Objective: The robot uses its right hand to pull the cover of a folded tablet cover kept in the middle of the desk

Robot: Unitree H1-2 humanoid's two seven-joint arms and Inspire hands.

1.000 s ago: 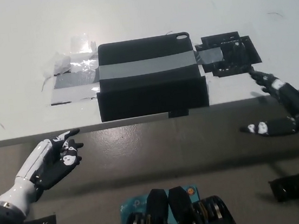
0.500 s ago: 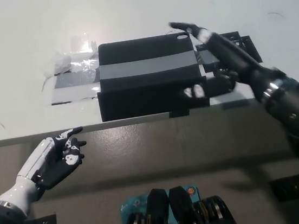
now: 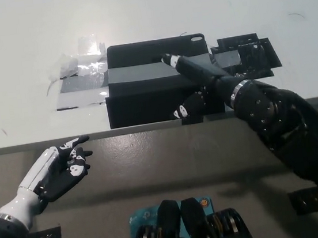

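head view: folded tablet cover (image 3: pixel 143 83) lying mid-surface (image 3: pixel 22 43), long axis running left-right, near edge at surface front. right robot hand (image 3: pixel 192 83) lying over cover's right half, fingers spread wide, holding nothing, thumb hanging at front edge. left robot hand (image 3: pixel 58 169) resting low left, fingers apart, well apart from cover. right nearer.
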